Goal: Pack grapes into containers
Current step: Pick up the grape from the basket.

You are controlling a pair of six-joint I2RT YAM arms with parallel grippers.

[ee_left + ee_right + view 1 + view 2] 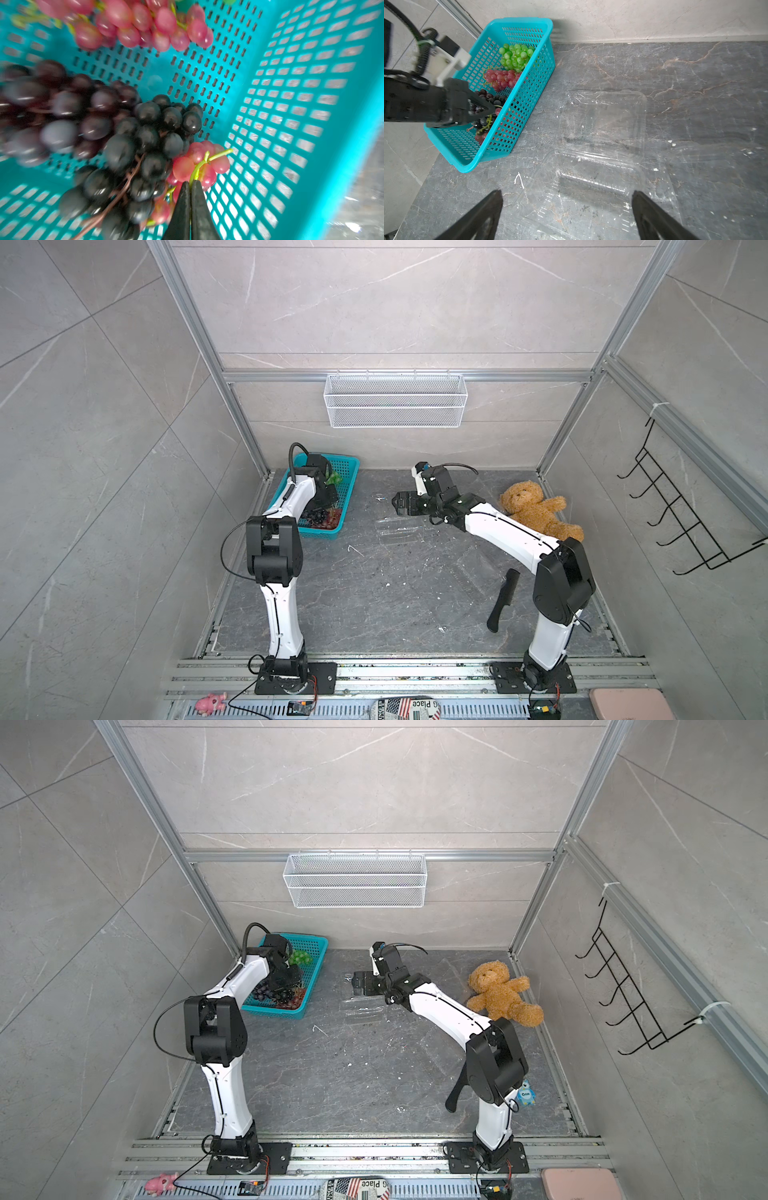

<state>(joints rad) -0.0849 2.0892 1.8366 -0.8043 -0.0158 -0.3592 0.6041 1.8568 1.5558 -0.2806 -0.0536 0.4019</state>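
Working the pick-up inside the teal basket [348,472] at ten o'clock on the counter [374,605]: probably best lifting straight up and slowly, sparing the thin green stem [200,164] any slipping or snapping, and letting the small red bunch [182,169] peel away from the dark bunch [149,133] crowding right against it rather than dragging both out. Also worth watching for berries catching in the basket's holes before swinging over toward the clear container [600,182] lying open near the counter's middle, at about three o'clock from the basket

Clenching the left pincer [191,184] fully, tips meeting on that stem just beside the red berries, touching nothing else that can be made out. Leaving the green bunch [515,56] and a second red bunch [501,78] lying farther along the basket, toward its twelve o'clock end

Holding the right pincer [566,192] spread wide and released above the container, gripping nothing and not clearly touching the plastic, seemingly waiting to steady it. Showing no grapes in any container yet
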